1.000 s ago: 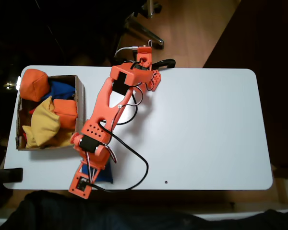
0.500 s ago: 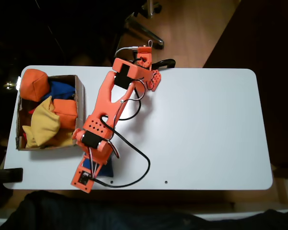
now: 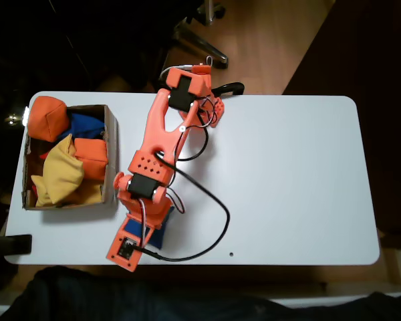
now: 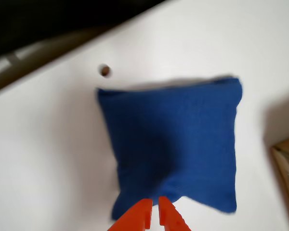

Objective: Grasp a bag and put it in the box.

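Note:
The blue bag [image 4: 176,144] spreads out just beyond my gripper [image 4: 154,208], whose orange fingers are shut on its near edge. In the fixed view the bag [image 3: 160,226] peeks out from under the arm's wrist near the table's front edge, right of the box. The brown cardboard box [image 3: 111,150] stands at the table's left end; it holds orange, yellow and blue beanbags. A corner of the box [image 4: 286,166] shows at the right edge of the wrist view.
A black cable [image 3: 217,231] loops over the white table [image 3: 287,174] right of the arm. A small hole [image 3: 231,254] marks the table near its front edge. A chair base [image 3: 200,40] stands on the floor behind.
The arm has swung to the right and drawn back from the front edge. The blue bag has moved with the gripper, up and to the right in the fixed view.

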Controlling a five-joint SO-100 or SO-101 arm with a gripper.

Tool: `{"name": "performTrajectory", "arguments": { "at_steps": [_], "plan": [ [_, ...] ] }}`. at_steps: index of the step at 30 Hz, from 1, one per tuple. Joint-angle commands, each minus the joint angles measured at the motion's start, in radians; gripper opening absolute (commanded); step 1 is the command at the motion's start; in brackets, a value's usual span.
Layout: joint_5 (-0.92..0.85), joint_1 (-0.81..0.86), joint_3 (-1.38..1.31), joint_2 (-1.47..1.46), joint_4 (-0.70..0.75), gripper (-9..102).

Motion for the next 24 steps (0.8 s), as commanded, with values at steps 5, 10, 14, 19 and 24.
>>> {"name": "performTrajectory", "arguments": {
  "at_steps": [5, 10, 14, 19, 24],
  "plan": [
    [0.023, -0.023, -0.005, 0.118, 0.043, 0],
    [0.025, -0.014, 0.008, 0.143, 0.054, 0],
    [0.032, 0.009, 0.032, 0.158, 0.023, 0],
    [0.034, 0.026, 0.106, 0.204, -0.048, 1],
    [0.034, 0.025, 0.16, 0.253, -0.052, 1]
  ]
}}
